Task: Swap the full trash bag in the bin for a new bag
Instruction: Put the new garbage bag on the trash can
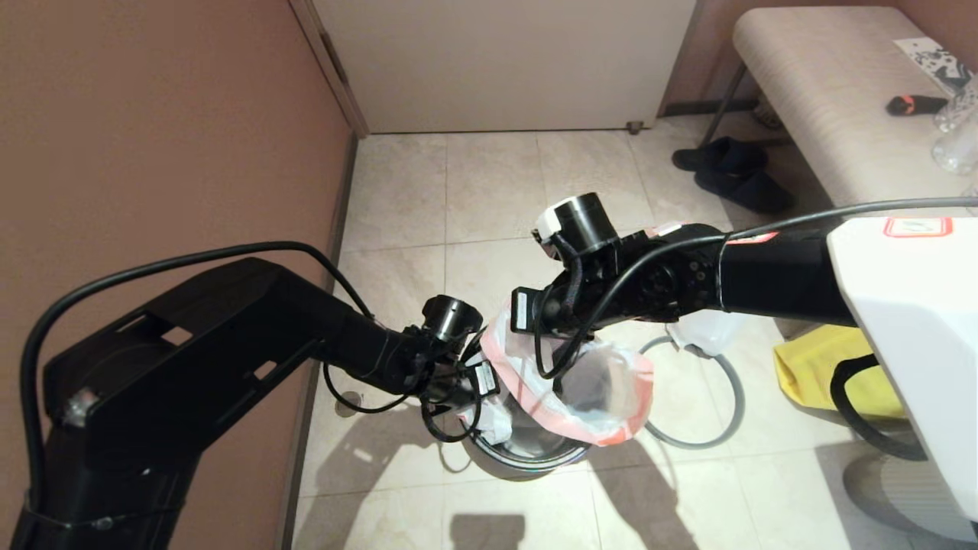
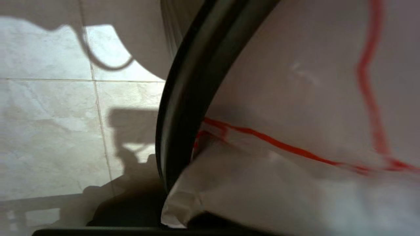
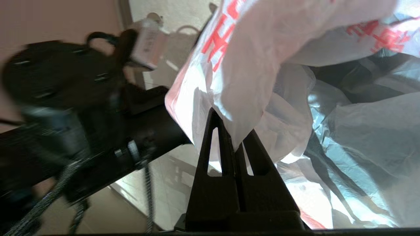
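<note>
New bag [image 1: 603, 386] sits draped over mouth of the bin [image 1: 527, 454] on the tiled floor [image 1: 489, 198], pink-red band spread wide w/ opening up. Right end effector [image 3: 234, 144] is pinched tight on a fold of bag film at far rim side. Left end effector [image 1: 477, 393] is at near-left rim, closed, pressed against bag; can't tell if it grips film. Grey hoop [image 1: 726, 382] lies on floor beside bin, yellow bag [image 1: 810, 374] just past it.
</note>
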{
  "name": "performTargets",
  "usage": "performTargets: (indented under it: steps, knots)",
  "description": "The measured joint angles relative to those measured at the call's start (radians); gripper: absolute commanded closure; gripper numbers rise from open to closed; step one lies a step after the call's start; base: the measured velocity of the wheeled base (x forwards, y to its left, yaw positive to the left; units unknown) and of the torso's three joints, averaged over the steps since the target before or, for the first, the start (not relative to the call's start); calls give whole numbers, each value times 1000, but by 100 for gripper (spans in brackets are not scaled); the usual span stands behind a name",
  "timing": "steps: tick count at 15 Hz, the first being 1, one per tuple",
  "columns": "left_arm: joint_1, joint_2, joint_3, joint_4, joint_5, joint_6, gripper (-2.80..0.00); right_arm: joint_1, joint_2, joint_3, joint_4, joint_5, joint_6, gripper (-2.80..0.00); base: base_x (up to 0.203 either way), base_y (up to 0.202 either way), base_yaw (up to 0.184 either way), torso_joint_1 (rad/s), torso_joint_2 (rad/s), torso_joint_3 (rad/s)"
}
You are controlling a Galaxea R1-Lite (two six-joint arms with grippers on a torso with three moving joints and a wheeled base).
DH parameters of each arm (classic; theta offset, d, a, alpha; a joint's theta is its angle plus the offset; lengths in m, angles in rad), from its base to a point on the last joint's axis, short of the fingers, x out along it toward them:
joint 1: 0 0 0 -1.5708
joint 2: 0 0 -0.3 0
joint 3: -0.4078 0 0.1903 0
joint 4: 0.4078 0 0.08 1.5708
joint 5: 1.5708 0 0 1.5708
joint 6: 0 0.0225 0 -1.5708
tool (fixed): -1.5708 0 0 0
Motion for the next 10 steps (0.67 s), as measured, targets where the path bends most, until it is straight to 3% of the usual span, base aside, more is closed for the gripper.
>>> performTargets:
  steps: [7,10]
  knots:
    - [-18,47,-78,92,60,-31,0,-11,-48,0,32,1,4,0,0,0,0,0,0,0]
    - [-18,32,-70,89,45,-41,0,-17,-49,2,37,0,14,0,0,0,0,0,0,0]
